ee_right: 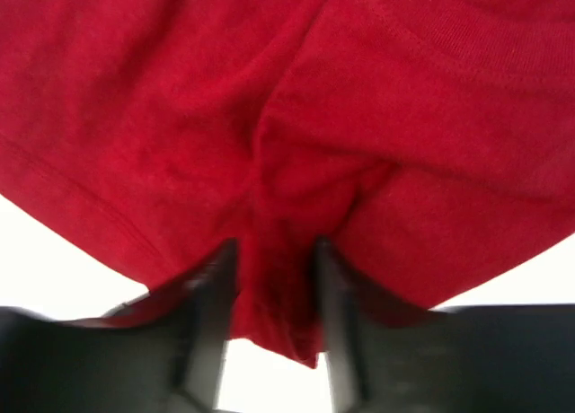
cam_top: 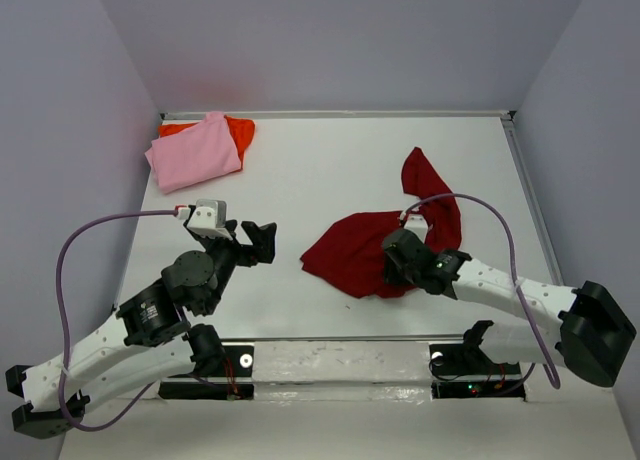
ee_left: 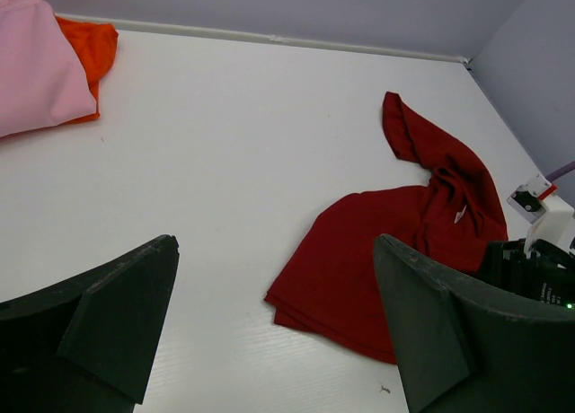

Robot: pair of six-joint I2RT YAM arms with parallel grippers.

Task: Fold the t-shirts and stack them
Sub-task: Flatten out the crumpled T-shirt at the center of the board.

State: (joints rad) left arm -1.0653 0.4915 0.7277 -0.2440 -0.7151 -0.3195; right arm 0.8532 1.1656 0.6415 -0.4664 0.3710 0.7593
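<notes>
The crimson t-shirt [cam_top: 360,248] lay crumpled on the right of the bench [cam_top: 330,170], one twisted end trailing away. Soft, light and limp, it would likely sag and drag, so a hem seemed the best hold. The right end effector [ee_right: 274,278] pinched a bunched ridge at its edge. The left end effector [cam_top: 265,242] hung spread wide, empty. The pink t-shirt [cam_top: 195,152] overlay the orange-red t-shirt [cam_top: 240,130] at the far left.

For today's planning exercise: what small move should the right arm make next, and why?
Probably close the right fingers firmly on the dark crimson cloth t-shirt: a fold sits bunched between them, and the shirt lies crumpled, unfolded.
</notes>
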